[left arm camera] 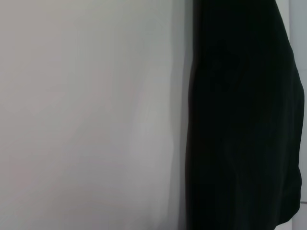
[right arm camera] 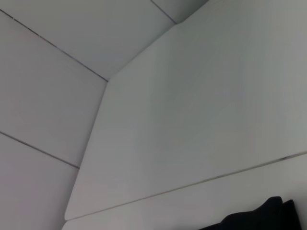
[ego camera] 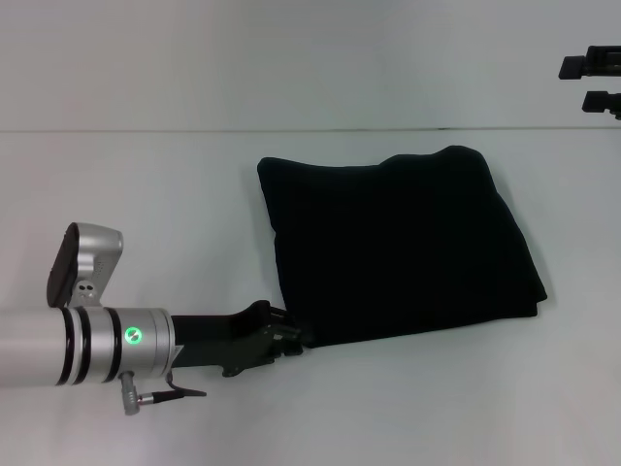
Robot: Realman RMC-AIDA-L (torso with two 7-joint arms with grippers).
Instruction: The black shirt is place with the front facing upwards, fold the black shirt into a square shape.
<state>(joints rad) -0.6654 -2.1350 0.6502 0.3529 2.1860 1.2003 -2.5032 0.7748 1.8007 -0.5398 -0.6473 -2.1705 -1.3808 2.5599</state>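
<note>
Shirt (ego camera: 398, 243): black, soft fabric, folded into a rough four-sided block, lying flat on the white table (ego camera: 146, 194) right of centre in the head view. Outline is broader at the near edge than at the far one; far edge slightly humped toward its right corner, near-right corner angular, left edge nearly straight. No lettering or label shows on the upper face. Surface is plain, with faint creases only.

Same shirt, left wrist view (left arm camera: 240, 120): a dark mass filling one side of the picture, with a straight edge against the pale table (left arm camera: 86, 115). Same shirt, right wrist view (right arm camera: 268, 215): only a small dark corner enters at the picture's border, on the table (right arm camera: 192, 120), which shows a seam line and a far edge against the wall panels (right arm camera: 48, 72).

Left gripper (ego camera: 291, 335): black, at the end of the silver left arm (ego camera: 68, 340), which reaches in from the left with a green light on its wrist ring. Gripper tip sits at the shirt's near-left corner, touching or just at the fabric edge; black on black, so whether the fingers are clamped on cloth or spread cannot be told.

Right gripper (ego camera: 592, 83): at the far right border, raised and well apart from the shirt; two dark fingers appear separated, likely released.
</note>
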